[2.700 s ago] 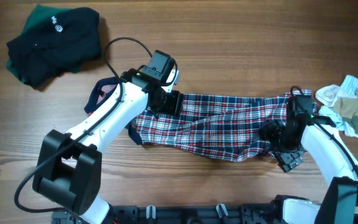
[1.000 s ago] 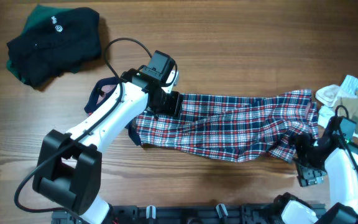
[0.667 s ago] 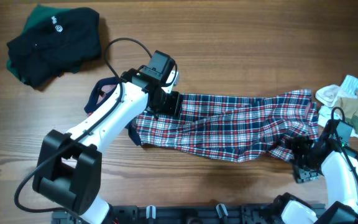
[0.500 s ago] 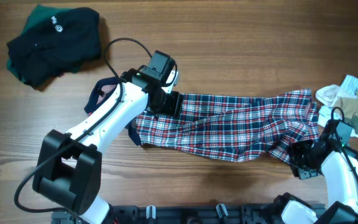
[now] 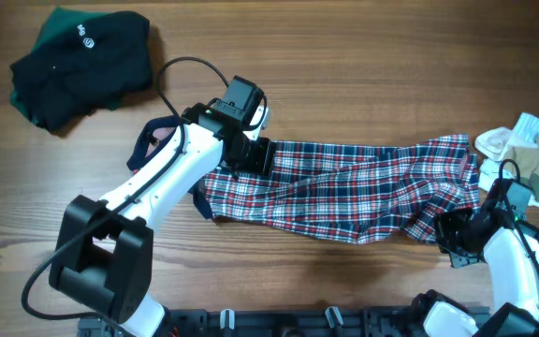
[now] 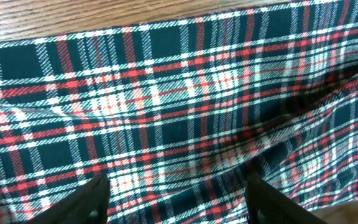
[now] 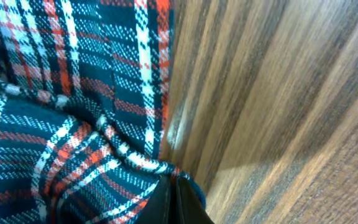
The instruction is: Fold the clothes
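1. Since the earliest overhead view, my right tool (image 5: 452, 241) has drawn back toward the near right corner of the counter (image 5: 344, 56). The right end of the plaid garment (image 5: 344, 187) has stretched out with it. My left tool (image 5: 254, 155) has stayed at the garment's upper left corner.
2. Overhead, the garment lies as one long rumpled band across the middle of the counter, reaching from my left tool to my right one. Its lower right corner runs straight into my right tool. A dark green-and-navy heap (image 5: 78, 61) sits at the far left corner, well apart from the garment. A pale bundle (image 5: 531, 159) lies just beside the garment's right end.
3. From my left wrist, my left tool (image 6: 178, 194) is released, with its fingers (image 6: 95, 196) spread wide and nothing gripped between them. Plaid cloth (image 6: 179, 112) fills nearly the whole view beneath them. A strip of bare counter (image 6: 73, 15) shows along the top.
4. From my right wrist, my right tool (image 7: 176, 202) is clenched on a folded edge of the plaid cloth (image 7: 73, 93). The cloth spreads away to the left, and bare counter (image 7: 291, 93) lies to the right.
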Controlling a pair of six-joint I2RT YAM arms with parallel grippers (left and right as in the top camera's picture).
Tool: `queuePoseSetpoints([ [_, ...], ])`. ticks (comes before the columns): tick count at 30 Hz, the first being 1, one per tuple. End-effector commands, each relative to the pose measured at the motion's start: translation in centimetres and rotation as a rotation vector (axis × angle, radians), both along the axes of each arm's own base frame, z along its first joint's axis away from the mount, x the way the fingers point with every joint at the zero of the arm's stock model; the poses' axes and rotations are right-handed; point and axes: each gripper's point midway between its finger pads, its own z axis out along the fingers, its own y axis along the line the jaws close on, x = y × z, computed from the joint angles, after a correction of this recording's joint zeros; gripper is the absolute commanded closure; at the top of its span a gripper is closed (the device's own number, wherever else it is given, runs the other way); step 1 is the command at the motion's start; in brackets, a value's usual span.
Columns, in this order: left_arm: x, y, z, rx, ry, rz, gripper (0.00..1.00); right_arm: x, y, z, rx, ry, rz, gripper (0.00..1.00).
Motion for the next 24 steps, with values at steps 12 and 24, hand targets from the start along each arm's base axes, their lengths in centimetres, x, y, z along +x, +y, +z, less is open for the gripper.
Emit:
queuePoseSetpoints([
  [12,-0.2,0.2,-0.5,0.018,0.01,-0.009,0.3,3.5,-4.0,3.8,-0.133,-0.102,-0.119,0.96],
  [24,0.2,0.0,-0.4,0.01,-0.004,-0.009,0.27,1.1,1.1,2.9,0.091,-0.062,0.144,0.13],
])
